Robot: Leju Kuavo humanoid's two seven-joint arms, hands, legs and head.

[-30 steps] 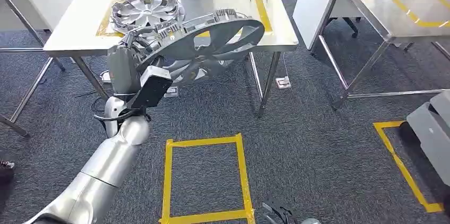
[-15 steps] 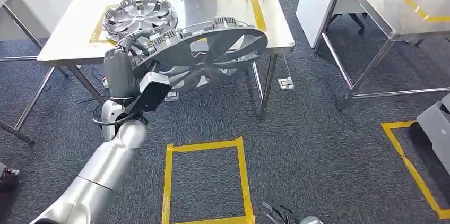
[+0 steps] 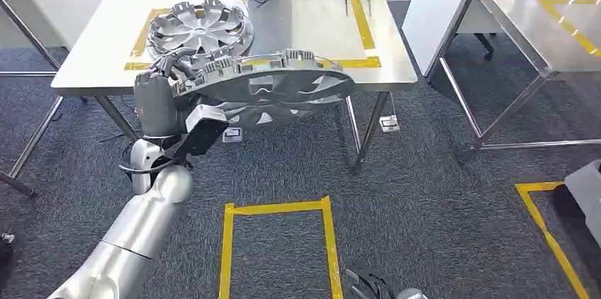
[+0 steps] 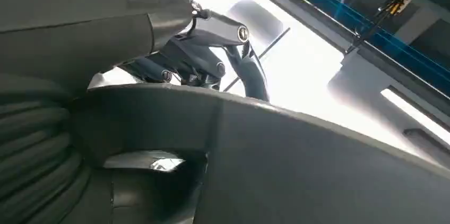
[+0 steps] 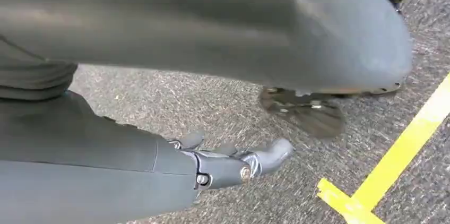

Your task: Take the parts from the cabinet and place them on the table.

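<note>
One hubcap (image 3: 276, 83) is being gripped nearly level by the left hand (image 3: 159, 100); right hand (image 5: 233, 163) is hanging with fingers spread

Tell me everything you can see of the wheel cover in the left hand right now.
The held wheel cover is a grey, plastic-looking disc with fan-like spokes and gaps between them, and clip tabs standing up along its rim. It lies nearly flat, slightly tilted, in the air over the near edge of the steel table. The left hand grips its left rim; nothing else touches it. A second cover lies on the table behind.
</note>
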